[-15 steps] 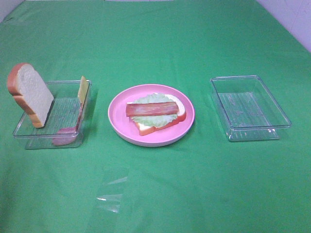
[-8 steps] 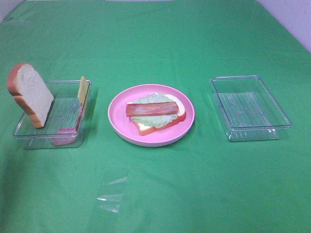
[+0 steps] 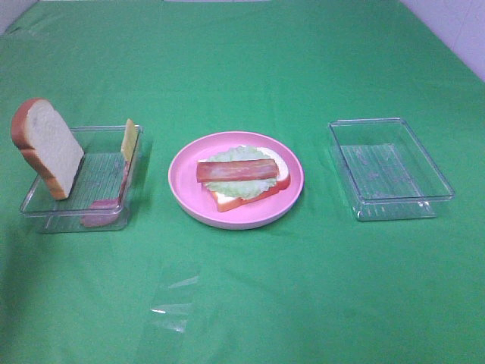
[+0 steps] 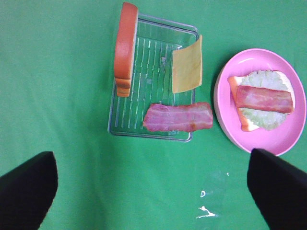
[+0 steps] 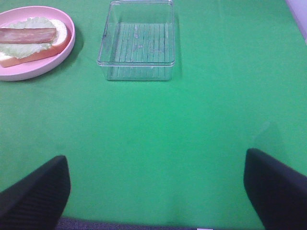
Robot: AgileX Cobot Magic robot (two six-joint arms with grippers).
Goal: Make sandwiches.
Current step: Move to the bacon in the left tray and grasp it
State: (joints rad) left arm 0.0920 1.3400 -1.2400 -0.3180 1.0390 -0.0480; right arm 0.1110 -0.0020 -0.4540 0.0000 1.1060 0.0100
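Desk (image 3: 242,76): covered by a green cloth, with a pale wall at the far right corner.
Left hand (image 4: 151,154): fingers spread wide, holding nothing and touching nothing; it hangs above the cloth, nearer the robot than the pink plate (image 3: 182,199).
Right hand (image 5: 154,157): fingers just as wide, nothing between them, clear of the cloth, well apart from the pink plate on its right-arm side.
Sandwich (image 3: 242,182): lies on the pink plate, unfinished, with a bottom bread slice (image 3: 235,202), lettuce (image 3: 227,186) on it and a bacon strip (image 3: 236,170) across the top.
Left tray (image 3: 95,171): clear plastic, just beside the pink plate on the left-arm side. In it a second bread slice (image 3: 53,155) stands tilted at the wall far from the plate, a cheese slice (image 3: 129,139) leans on the wall nearest the plate, and a spare bacon strip (image 3: 102,208) lies at the front.
Right tray (image 3: 390,171): clear plastic, on the opposite side of the pink plate.
Clear film (image 3: 173,303): a scrap lying flat on the cloth, in front of the pink plate.
Change: every item sits where it did in the earlier frames.
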